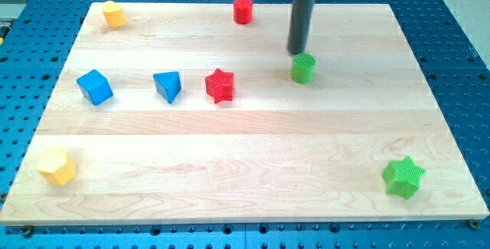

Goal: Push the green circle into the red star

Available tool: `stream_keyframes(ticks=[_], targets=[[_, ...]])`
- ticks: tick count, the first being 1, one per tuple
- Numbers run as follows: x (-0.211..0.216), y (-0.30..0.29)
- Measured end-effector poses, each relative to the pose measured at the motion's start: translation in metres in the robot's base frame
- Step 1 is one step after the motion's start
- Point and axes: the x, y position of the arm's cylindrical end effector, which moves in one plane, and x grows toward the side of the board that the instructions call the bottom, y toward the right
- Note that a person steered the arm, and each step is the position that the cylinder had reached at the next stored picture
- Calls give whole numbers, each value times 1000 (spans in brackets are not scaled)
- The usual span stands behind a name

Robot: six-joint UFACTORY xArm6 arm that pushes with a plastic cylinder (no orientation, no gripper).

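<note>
My tip (296, 52), no fingers to judge, sits just behind the green circle (303, 68); pushing now sends it nearer, missing the red star (220, 85) leftward.

A wooden board (253, 195) is laid on a blue perforated table (452, 19). Near the view's top edge, a yellow block (114, 14) is placed at the left corner and a red cylinder (243, 10) near the middle. A blue cube (95, 87) and a blue triangle (168, 86) are set side by side at the left, a yellow hexagon (57, 165) is found at the bottom left, and a green star (403, 177) at the bottom right.
</note>
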Motion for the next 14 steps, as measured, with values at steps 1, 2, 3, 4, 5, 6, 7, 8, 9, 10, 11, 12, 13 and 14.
stream_keyframes(ticks=[1,2,3,4,5,6,7,8,9,10,11,12,13,14], targets=[[34,10],[70,-25],[90,-52],[119,-19],[119,-59],[119,-98],[107,-54],[96,-94],[120,-130],[131,-125],[102,-75],[7,-43],[-70,3],[-94,-64]])
